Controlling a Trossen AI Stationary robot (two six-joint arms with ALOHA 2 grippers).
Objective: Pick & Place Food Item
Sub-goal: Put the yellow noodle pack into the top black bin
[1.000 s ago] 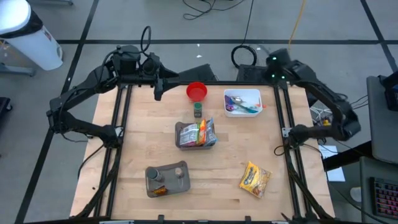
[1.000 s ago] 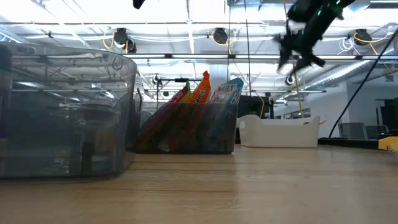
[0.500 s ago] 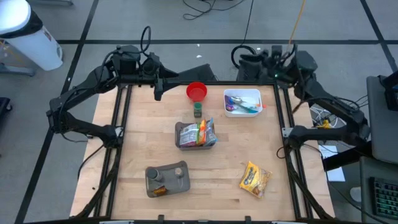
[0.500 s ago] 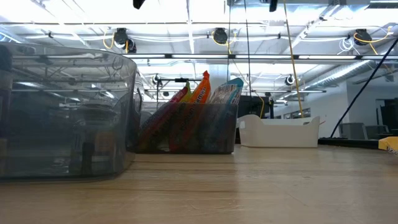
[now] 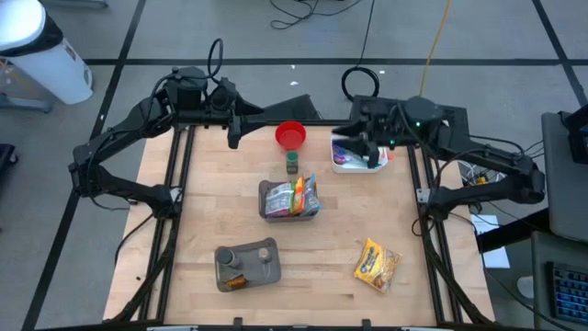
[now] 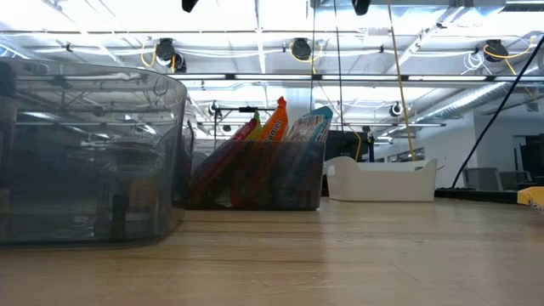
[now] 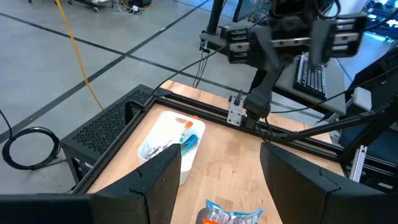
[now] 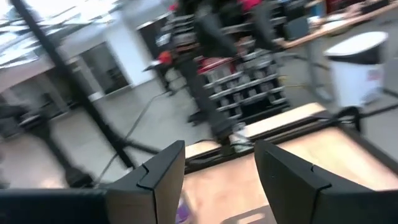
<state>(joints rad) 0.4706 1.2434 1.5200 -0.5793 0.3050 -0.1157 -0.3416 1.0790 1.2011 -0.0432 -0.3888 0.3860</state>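
A yellow snack bag (image 5: pixel 377 265) lies flat on the table's near right part. A grey bin (image 5: pixel 289 199) in the middle holds upright snack packets (image 6: pixel 272 136). My left gripper (image 5: pixel 233 134) hangs open, high over the far left edge, and its own view shows nothing between its fingers (image 7: pixel 221 186). My right gripper (image 5: pixel 351 147) hovers high over the white tray (image 5: pixel 360 158) at the far right, pointing level toward the left, open and empty (image 8: pixel 217 180). In the low view only the tips of both grippers show at the top edge.
A red bowl (image 5: pixel 291 135) and a small green can (image 5: pixel 292 163) stand at the far middle. A grey container (image 5: pixel 246 265) with small items sits at the near left. The white tray holds utensils. Bare wood lies between the bin and the yellow bag.
My right arm has swung from beyond the table's far right corner toward the left and now reaches in over the white tray. Its gripper has risen and tipped up to point level. Nothing on the table has moved.
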